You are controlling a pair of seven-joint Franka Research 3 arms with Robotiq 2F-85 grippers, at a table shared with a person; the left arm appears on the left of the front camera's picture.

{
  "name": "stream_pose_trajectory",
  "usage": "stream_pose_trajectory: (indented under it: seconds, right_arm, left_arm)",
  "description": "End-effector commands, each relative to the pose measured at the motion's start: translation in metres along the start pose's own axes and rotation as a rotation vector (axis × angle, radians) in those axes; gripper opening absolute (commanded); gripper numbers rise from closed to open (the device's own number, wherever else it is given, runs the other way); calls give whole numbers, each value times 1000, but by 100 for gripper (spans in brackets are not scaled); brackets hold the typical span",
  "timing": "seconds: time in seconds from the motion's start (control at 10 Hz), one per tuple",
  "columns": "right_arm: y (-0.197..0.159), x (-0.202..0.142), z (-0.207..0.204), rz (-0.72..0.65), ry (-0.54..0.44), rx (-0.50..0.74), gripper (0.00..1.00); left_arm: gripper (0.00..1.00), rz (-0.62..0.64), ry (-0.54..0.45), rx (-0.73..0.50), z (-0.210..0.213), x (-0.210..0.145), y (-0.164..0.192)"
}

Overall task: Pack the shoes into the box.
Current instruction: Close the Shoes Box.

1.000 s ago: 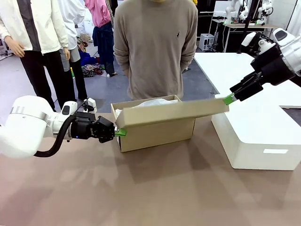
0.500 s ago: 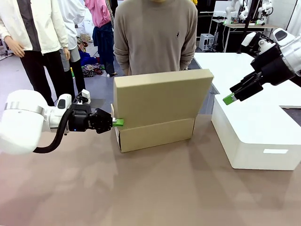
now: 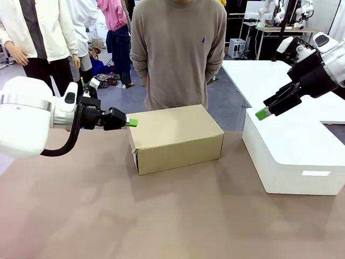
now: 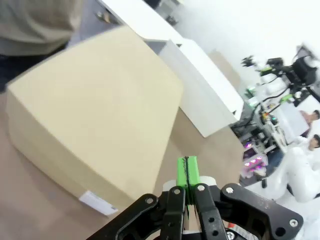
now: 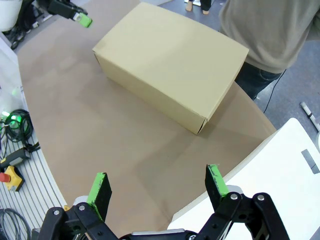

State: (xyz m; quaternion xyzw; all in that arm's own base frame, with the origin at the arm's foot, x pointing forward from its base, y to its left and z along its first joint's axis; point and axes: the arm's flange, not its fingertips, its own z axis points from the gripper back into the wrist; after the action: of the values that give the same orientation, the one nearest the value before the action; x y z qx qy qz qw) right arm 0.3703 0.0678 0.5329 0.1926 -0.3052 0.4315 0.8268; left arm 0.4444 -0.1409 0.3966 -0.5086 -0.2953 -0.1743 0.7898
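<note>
Behind the brown table (image 3: 161, 216) a person in a beige sweater (image 3: 178, 48) stands with hands behind the back, leaving the work to the arms. On the table the brown cardboard shoebox (image 3: 175, 137) sits with its lid flat down, so I judge the packing is finished. At 9 o'clock of it the left claw (image 3: 131, 123) hovers, pads together on nothing, as its wrist view confirms. At 3 o'clock, above the large white rounded box (image 3: 294, 156), the right claw (image 5: 159, 189) hangs with fingers wide apart.
</note>
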Motion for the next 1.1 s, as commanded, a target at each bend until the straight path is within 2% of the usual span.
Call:
stream_pose_trajectory:
  seconds: [0.0,0.1,0.3,0.6,0.7,1.0]
  right_arm:
    - [-3,1,-1,8,-28,15,100]
    - [-3,1,-1,8,-28,15,100]
    - [-3,1,-1,8,-28,15,100]
    - [-3,1,-1,8,-28,15,100]
    - [-3,1,-1,8,-28,15,100]
    - [-3,1,-1,8,-28,15,100]
  left_arm:
    - [0,-34,42,92,7,15,-8]
    - [0,-36,152,157,15,23,-13]
    - [0,-49,193,241,25,29,-15]
    - [0,-55,210,287,44,49,-24]
    - [0,-65,189,261,28,31,-12]
    - [0,-65,189,261,28,31,-12]
